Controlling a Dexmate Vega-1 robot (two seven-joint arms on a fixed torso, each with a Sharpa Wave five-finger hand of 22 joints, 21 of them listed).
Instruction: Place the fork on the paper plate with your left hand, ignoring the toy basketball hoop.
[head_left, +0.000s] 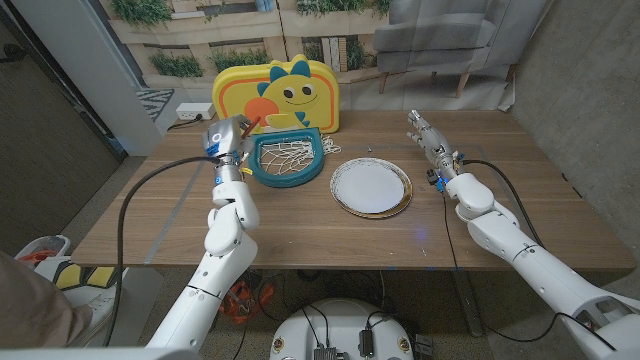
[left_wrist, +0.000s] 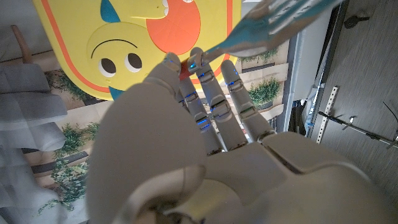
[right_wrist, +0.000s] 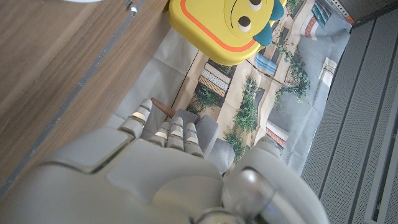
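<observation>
Left robot hand (head_left: 228, 137) is raised above the worktop (head_left: 300, 230) beside the hoop's teal rim, forearm rising steeply from the near left. Left wrist view: fingers (left_wrist: 211, 93) extended close together, thumb pressed in against them, pinching a small red piece at the tips that is joined to the fork's metal head. This piece is the fork's handle; the head view shows only a thin orange-red sliver (head_left: 252, 125) sticking out from the hand toward the backboard (long axis roughly toward the far right, low confidence)

Right robot hand (head_left: 425, 135) is stretched out over the far right of the worktop, fingers straight and close together, pointing away from the robot, holding nothing. The palm doesn't touch the wood

Toy basketball hoop (head_left: 290, 158): yellow plastic dinosaur backboard with an orange ball graphic, standing upright; round teal rim with white net lying low in front of it

Paper plate (head_left: 371, 186): round, white, fluted rim, flat on the wood-grain worktop just right of the hoop rim, well apart from the left hand
</observation>
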